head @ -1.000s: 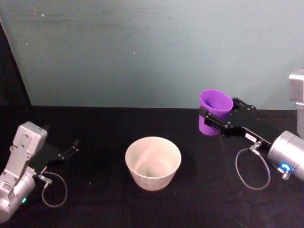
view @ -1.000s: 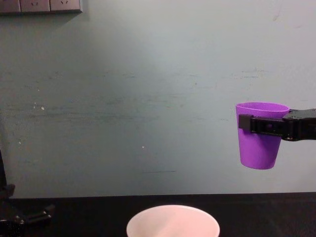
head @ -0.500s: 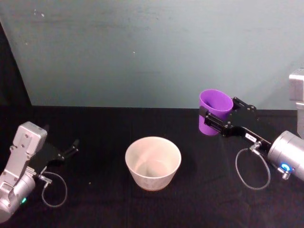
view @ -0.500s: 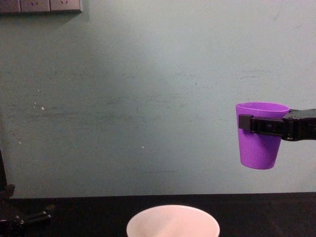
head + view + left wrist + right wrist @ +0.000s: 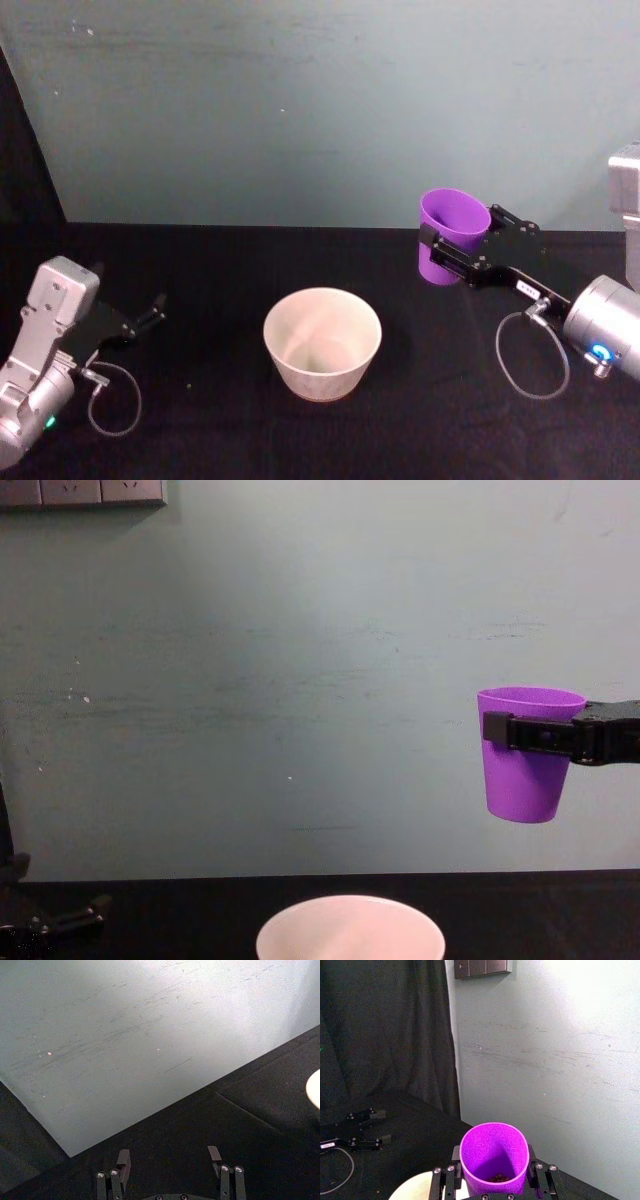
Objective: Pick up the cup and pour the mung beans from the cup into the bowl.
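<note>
My right gripper is shut on the purple cup, holding it upright in the air, up and to the right of the white bowl. From the chest, the cup hangs well above the bowl's rim, with the black fingers clamped across its upper part. In the right wrist view the cup holds a few dark mung beans at its bottom. My left gripper hangs open above the table at the left, with nothing between its fingers.
A black cloth covers the table and a pale teal wall stands behind it. A dark curtain hangs at the left. Grey cable loops hang from both wrists.
</note>
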`<action>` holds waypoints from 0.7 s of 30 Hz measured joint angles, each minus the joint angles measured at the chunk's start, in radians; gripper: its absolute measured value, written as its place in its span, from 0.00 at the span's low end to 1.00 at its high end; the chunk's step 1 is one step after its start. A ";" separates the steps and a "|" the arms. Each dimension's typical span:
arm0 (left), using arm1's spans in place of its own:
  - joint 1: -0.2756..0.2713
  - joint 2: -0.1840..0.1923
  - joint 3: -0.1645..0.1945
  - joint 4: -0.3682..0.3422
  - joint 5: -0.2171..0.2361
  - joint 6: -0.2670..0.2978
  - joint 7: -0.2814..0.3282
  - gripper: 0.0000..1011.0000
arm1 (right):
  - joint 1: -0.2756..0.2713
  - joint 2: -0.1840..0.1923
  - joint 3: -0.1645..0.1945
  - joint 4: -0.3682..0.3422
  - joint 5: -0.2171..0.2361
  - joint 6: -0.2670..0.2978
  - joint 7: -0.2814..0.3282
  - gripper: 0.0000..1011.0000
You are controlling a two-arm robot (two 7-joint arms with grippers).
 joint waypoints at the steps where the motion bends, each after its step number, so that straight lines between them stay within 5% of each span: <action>1: 0.000 0.000 0.000 0.000 0.000 0.000 0.000 0.99 | 0.000 0.000 0.000 0.000 0.000 0.000 0.000 0.71; 21: 0.000 0.000 0.000 0.000 0.000 0.000 0.000 0.99 | 0.000 0.000 0.000 0.000 0.000 0.000 0.000 0.71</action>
